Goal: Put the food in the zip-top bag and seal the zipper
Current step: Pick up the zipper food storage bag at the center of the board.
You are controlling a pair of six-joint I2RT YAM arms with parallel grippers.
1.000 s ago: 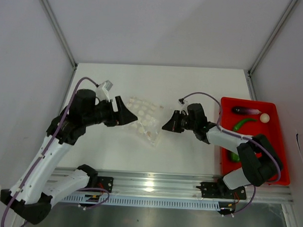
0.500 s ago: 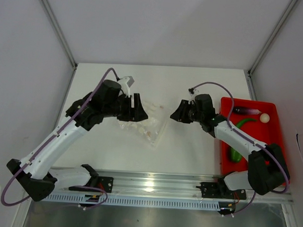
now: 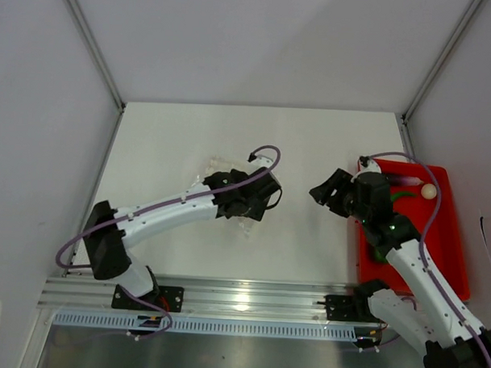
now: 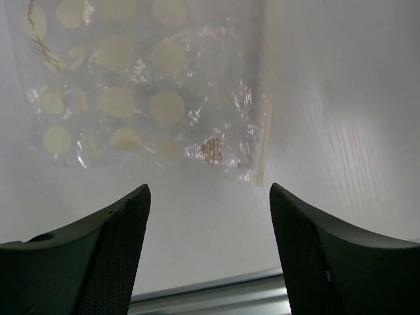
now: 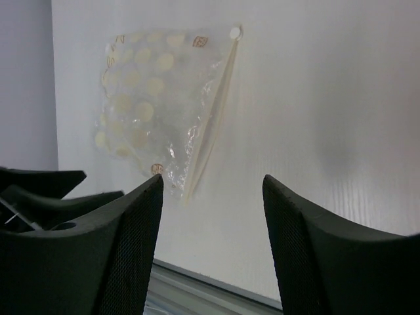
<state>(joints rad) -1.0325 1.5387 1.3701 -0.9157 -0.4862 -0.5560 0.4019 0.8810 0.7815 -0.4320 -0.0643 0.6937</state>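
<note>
Both arms have swung since a second ago: the left one has reached across the table and now hangs over the bag, while the right one has pulled back toward the tray and its fingers have parted.

Left gripper (image 4: 209,190) – fingers apart, nothing between them but bare table (image 3: 327,146). Just ahead of the tips lies the bag (image 4: 144,92), flat and crinkled, printed with pale round dots. Its zipper (image 4: 269,79) runs as a thin strip down the edge on the right of the left wrist view. From above, the gripper (image 3: 249,202) covers the bag's middle, and only the far part and the near corner of the bag (image 3: 216,168) show around the arm.

Right gripper (image 5: 211,180) – fingers also apart and holding nothing. It hovers well away from the bag (image 5: 164,105), which shows whole on the table beyond the tips. From above it sits just beside the left edge of the tray (image 3: 448,264).

All the food that shows is in the tray: the white ball (image 3: 428,190) and a purple eggplant at the far end, and green pieces (image 3: 379,253) peeking out beside the right arm. Nothing is inside the bag.
</note>
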